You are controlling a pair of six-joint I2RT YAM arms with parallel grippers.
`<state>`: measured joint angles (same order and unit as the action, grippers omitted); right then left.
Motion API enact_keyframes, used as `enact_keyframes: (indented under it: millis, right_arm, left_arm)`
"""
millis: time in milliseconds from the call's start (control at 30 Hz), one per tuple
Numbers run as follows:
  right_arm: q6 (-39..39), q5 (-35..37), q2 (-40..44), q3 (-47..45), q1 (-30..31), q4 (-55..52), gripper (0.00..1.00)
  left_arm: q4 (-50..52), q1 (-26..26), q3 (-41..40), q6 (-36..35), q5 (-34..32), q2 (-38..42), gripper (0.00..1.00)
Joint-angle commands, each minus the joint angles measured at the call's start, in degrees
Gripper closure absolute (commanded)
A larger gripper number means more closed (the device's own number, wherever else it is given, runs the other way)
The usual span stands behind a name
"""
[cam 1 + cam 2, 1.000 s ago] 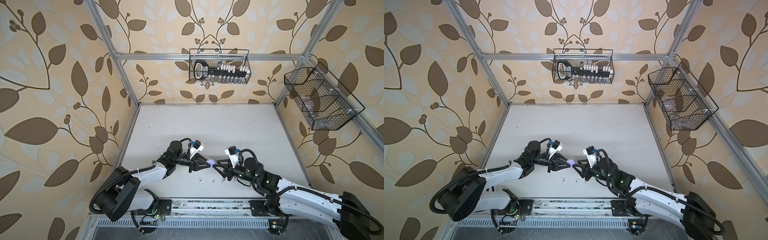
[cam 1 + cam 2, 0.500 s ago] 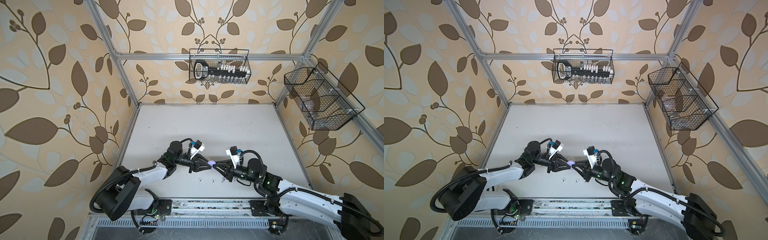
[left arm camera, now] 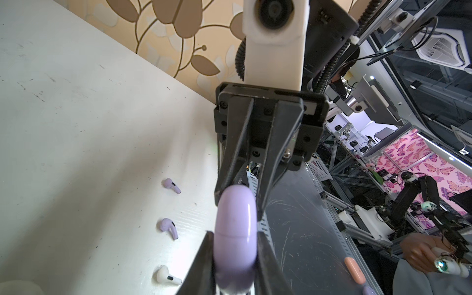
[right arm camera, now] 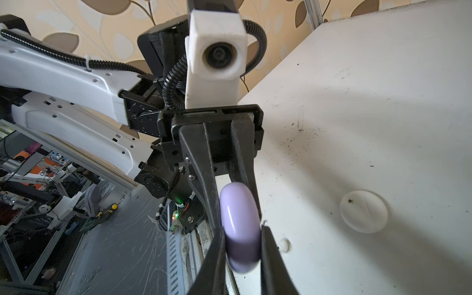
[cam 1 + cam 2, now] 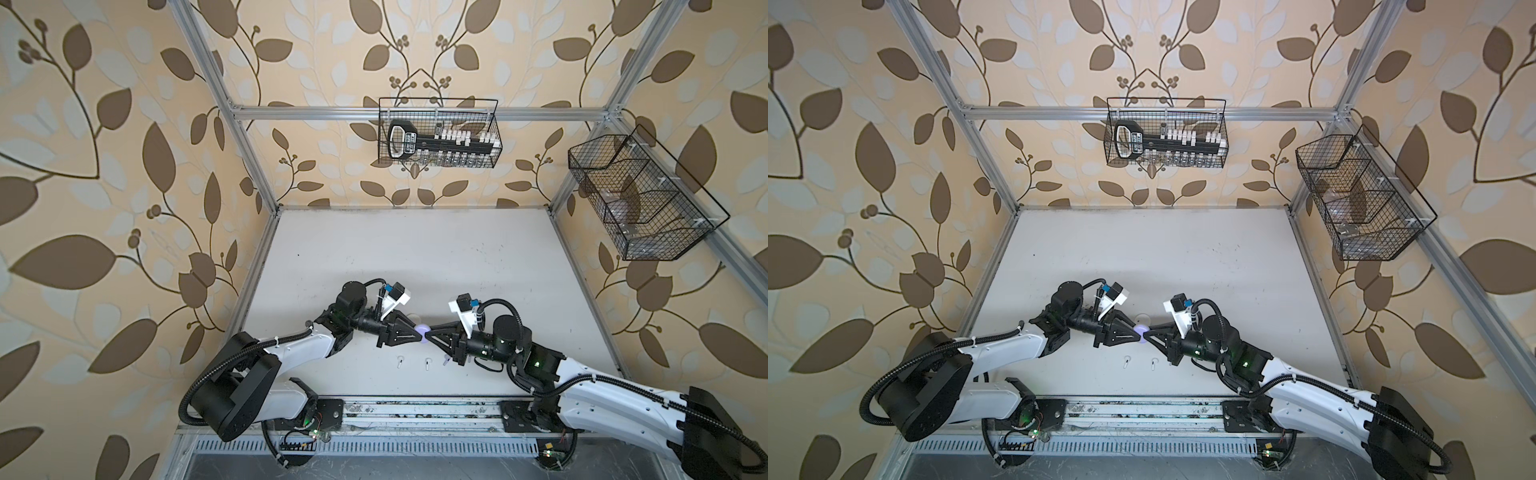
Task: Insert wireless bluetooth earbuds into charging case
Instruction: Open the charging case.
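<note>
A lavender charging case (image 5: 422,331) (image 5: 1141,331) hangs lid-closed well above the table, pinched from both sides. My left gripper (image 5: 417,333) (image 3: 234,236) is shut on one end and my right gripper (image 5: 428,333) (image 4: 242,229) is shut on the other. The case (image 3: 235,229) (image 4: 238,219) shows in both wrist views. Below it on the table lie earbuds: two lavender ones (image 3: 171,185) (image 3: 168,227) and a white one (image 3: 167,276), which both top views show as small specks (image 5: 427,364) (image 5: 1126,362). Another white earbud (image 4: 284,244) lies beside my right fingers.
A round white case (image 4: 364,211) (image 5: 413,319) sits closed on the table just behind the grippers. Two black wire baskets hang on the back wall (image 5: 438,133) and the right wall (image 5: 640,199). The table's front edge and rail (image 5: 415,409) run close below the earbuds.
My right gripper moved left to the lavender case and closed on it. The left gripper kept its hold and stayed in place.
</note>
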<state>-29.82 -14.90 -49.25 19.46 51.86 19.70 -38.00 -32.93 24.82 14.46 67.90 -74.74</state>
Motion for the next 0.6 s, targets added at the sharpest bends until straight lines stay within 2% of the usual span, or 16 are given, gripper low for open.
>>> enact_keyframes:
  millis: [0,467,567]
  right_arm:
    - [2.46,-1.27,-0.83,3.09,-0.16,-3.35,0.92]
    - [3.19,-4.68,-1.47,4.48,-3.15,-5.45,0.92]
    - [3.28,-5.55,-1.71,4.86,-3.69,-5.64,0.93]
  left_arm:
    - [3.46,-0.99,3.52,-4.03,1.70,0.47,0.86]
    - [10.28,-2.09,5.22,-7.91,1.92,0.12,0.83]
    - [11.36,-2.31,5.47,-8.63,2.24,0.04,0.79]
